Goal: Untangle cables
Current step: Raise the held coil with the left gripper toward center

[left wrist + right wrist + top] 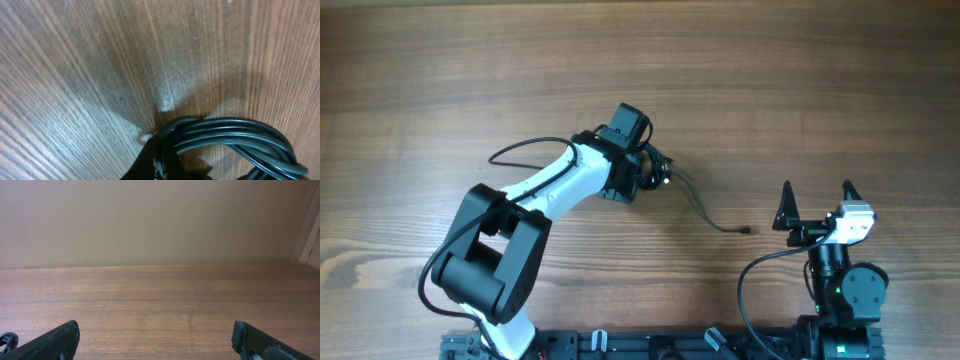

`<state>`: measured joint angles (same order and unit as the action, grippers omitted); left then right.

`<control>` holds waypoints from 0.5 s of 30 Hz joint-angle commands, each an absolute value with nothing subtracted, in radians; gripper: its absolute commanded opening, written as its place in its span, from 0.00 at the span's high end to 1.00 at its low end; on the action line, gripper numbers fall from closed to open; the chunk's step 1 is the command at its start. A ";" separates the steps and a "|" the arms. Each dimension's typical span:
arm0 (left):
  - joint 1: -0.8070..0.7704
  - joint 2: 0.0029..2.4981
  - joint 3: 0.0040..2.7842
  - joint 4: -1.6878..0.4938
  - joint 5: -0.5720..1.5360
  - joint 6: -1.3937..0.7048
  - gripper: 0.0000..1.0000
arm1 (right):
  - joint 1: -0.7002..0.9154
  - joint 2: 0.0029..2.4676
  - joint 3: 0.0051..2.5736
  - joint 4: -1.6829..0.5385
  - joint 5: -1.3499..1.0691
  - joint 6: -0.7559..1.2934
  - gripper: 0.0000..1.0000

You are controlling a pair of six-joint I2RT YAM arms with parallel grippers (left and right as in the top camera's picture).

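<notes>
while the left pincer [658,173] clamps the glossy black cables [235,132] bunched in loops, the right pincer [817,193] gapes apart.

Left arm [545,182] is white w/ chunky black joints & a big black base link. Right arm [840,280] mostly black, white wrist block, green LED, pointy black fingers [786,208], black wire loop.

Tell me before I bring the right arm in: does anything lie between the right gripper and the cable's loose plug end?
Nothing visible does. Only bare table separates the open right gripper from the plug end; the left gripper, shut on the cable bunch, sits beyond it.
</notes>
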<state>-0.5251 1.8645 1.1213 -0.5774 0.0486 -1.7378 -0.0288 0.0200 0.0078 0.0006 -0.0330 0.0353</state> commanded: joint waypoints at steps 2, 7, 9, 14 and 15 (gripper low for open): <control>-0.502 1.886 1.115 -0.593 -0.096 -1.414 0.96 | -0.023 0.007 0.005 0.003 -0.035 0.026 0.00; -0.444 1.793 1.115 -0.620 -0.095 -1.143 0.96 | -0.023 0.007 0.005 0.003 -0.035 0.026 0.00; -0.421 1.724 1.115 -0.632 -0.095 -1.058 0.96 | -0.023 0.007 0.005 0.003 -0.035 0.026 0.00; -0.403 1.556 1.115 -0.655 -0.095 -0.922 0.96 | -0.023 0.007 0.005 0.003 -0.035 0.026 0.00; -0.403 1.533 1.114 -0.658 -0.096 -0.919 0.96 | -0.023 0.007 0.005 0.004 -0.036 0.028 0.00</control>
